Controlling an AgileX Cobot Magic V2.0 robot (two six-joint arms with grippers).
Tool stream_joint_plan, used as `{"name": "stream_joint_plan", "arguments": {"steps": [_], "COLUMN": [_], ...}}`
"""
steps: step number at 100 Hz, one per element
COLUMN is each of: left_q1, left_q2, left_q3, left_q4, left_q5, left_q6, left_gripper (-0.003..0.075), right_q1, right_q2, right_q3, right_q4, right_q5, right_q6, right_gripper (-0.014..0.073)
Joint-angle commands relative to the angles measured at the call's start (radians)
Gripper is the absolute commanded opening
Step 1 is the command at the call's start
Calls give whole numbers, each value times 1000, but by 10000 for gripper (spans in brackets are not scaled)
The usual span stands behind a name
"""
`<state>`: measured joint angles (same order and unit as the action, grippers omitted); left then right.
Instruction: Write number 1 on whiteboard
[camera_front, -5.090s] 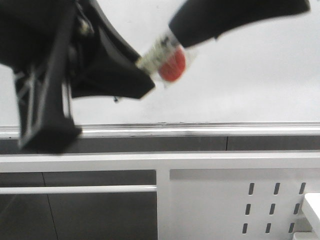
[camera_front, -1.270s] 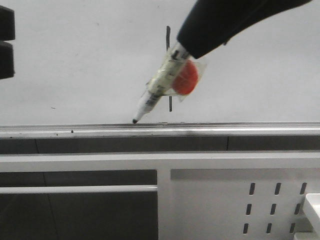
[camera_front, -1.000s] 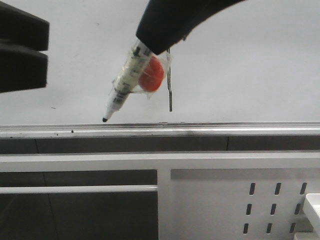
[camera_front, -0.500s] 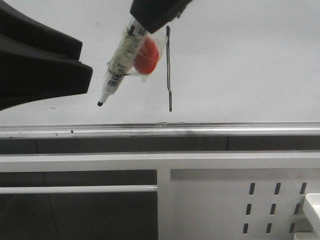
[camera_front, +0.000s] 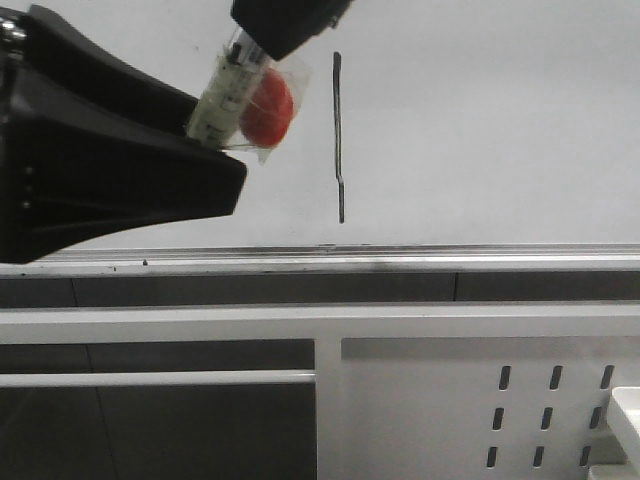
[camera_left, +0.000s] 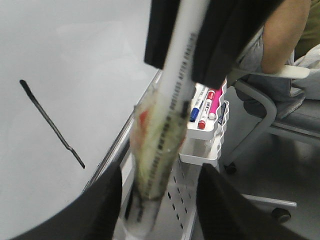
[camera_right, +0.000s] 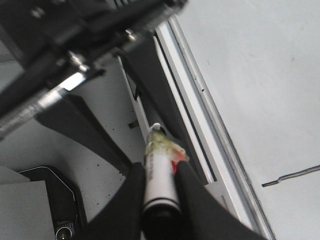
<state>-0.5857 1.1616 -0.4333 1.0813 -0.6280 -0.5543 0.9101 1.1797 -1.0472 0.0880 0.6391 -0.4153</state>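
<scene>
The whiteboard (camera_front: 500, 120) is filling the upper part of the front view, with its silver rail (camera_front: 400, 262) running along the lower edge. The number 1 (camera_front: 338, 135) is standing on the board as a thin dark vertical stroke, kinked slightly near its lower end, just right of the marker (camera_front: 225, 92) and apart from it.

The right gripper (camera_right: 159, 192) is coming in from the top of the front view and is clamping the marker between its two fingers (camera_right: 131, 200); the pen's barrel is wrapped in clear tape, with a red-orange piece (camera_front: 266, 108) bound against its side. The marker is tilting down and to the left, away from the board surface.

The left gripper (camera_left: 159, 200) is sitting at the left of the front view as a large dark shape, covering the marker's lower end. In the left wrist view its jaws are standing apart, one on each side of the marker's tip end; whether they are touching the pen cannot be told.

A white basket (camera_left: 207, 132) holding blue and red pens is hanging beside the slotted white panel (camera_front: 480, 410)
</scene>
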Motion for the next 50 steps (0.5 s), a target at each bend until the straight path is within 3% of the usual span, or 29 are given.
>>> {"name": "stream_joint_plan", "arguments": {"steps": [1,50], "left_q1": [-15,-15], "left_q2": [18,28], "left_q3": [-60,-82], "left_q4": [-58,-58], "left_q5": [-41,-31], "left_q6": [4,7], "left_gripper": [314,313], "right_q1": [2,2], "right_q2": [-20,-20], "right_q3": [-34,-34], "right_q4": [2,-44], "right_q5": [-56,-50], "right_q6": [-11,-11], "right_gripper": [-70,-69]}}
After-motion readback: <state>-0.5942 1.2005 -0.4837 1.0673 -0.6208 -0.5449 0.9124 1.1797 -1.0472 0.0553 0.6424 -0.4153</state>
